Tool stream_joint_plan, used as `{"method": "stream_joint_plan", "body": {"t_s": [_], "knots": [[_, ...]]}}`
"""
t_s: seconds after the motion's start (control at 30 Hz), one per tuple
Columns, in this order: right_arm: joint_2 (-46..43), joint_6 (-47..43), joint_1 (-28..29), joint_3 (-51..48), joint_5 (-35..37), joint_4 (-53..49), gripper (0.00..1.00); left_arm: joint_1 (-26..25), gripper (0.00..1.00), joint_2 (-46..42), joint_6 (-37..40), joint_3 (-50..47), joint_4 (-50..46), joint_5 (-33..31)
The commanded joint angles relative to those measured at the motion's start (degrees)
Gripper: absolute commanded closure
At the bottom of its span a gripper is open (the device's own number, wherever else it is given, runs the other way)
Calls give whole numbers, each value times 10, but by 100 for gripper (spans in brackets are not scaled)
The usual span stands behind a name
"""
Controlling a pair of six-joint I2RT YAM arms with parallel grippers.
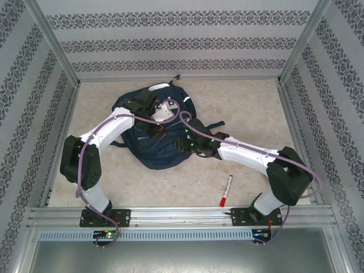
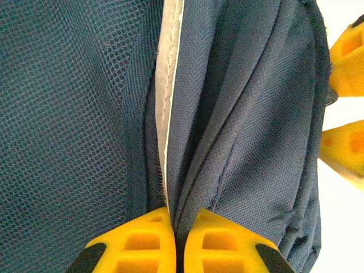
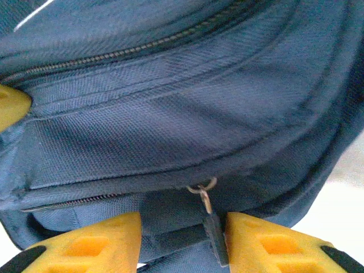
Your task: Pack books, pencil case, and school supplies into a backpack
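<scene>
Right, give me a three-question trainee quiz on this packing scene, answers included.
1. True or false: the left hand is pinched shut on a fold of the navy-blue fabric backpack.
2. Where is the dark zipper pull? A: between the open fingers of the right hand. B: clamped in the left hand. C: lying loose beside the backpack.
3. Fill in: the slim white marker pen with a red cap lies on the beige tabletop, ___ the backpack (inside/outside).
Key: 1 true; 2 A; 3 outside.

Beige table point(image 1: 170, 187), patterned walls point(image 1: 170, 42).
</scene>
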Motion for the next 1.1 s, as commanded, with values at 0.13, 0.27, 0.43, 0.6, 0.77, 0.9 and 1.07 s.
{"method": "stream_joint_plan", "body": {"t_s": [0.13,0.27,0.43,0.6,0.77,0.9,1.07], "knots": [[21,-153,-15,-2,12,11,55,-4,100,1,23,11,-42,40],[19,-225,-41,5,-34,4,73,-4,100,-8,57,-6,-40,45],[-6,-271,-87,-15,-68,-3,100,1,100,-22,126,-25,-52,55],[-26,-336,-110,-51,-3,3,100,13,100,-48,301,-61,-81,136],[-34,-410,-131,-112,-21,147,100,22,100,-96,520,-112,-144,170],[-14,-452,-133,-102,-66,173,100,40,100,-87,577,-96,-182,118],[-32,-586,-94,-138,-181,225,100,90,100,-72,616,-92,-105,106]]}}
